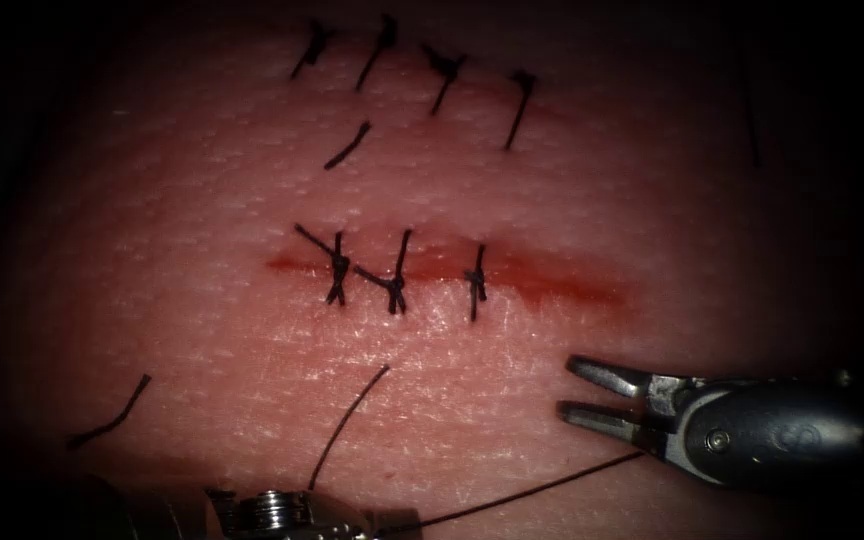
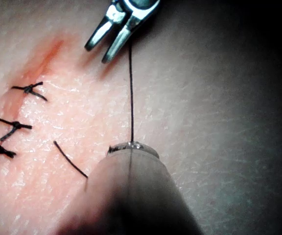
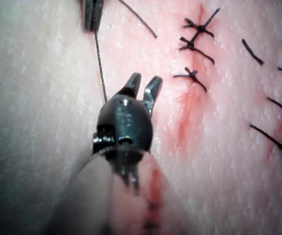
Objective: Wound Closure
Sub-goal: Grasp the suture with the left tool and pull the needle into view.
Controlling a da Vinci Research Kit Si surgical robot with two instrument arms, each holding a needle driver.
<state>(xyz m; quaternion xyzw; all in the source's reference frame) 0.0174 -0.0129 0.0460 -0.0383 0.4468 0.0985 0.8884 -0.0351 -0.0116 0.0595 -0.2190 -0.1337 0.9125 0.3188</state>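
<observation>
My right tool (image 1: 567, 387) lies on the tissue (image 1: 202, 330) with its jaws spread apart and nothing between them. My left tool (image 3: 93, 24) is clenched on the thread (image 1: 532, 490). From that grip one dark strand runs straight across the tissue to the right tool, where it passes in under the base of the spread jaws. I cannot tell where it ends there. A second, shorter strand (image 1: 352, 425) comes out from under the left tool's body and rises at a slant toward the cut (image 1: 512, 272), with its free tip resting on the tissue short of it. Where the needle is I cannot tell. The two tools are well apart, joined by that one taut strand. Near the right tool's tips, farther from the endoscope, lies the unstitched stretch of the cut, with red fluid (image 1: 572, 290) smeared along it. Farther along the cut, away from the right tool, three knotted stitches (image 1: 392, 285) cross it side by side with their short tails sticking out. Beyond the cut, farther still from both tools, a second row of four stitches (image 1: 447, 70) crosses the tissue. A loose cut end (image 1: 349, 145) lies between the rows. Another cut end (image 1: 107, 415) lies on the tissue beside the left tool, on the side away from the right one.
</observation>
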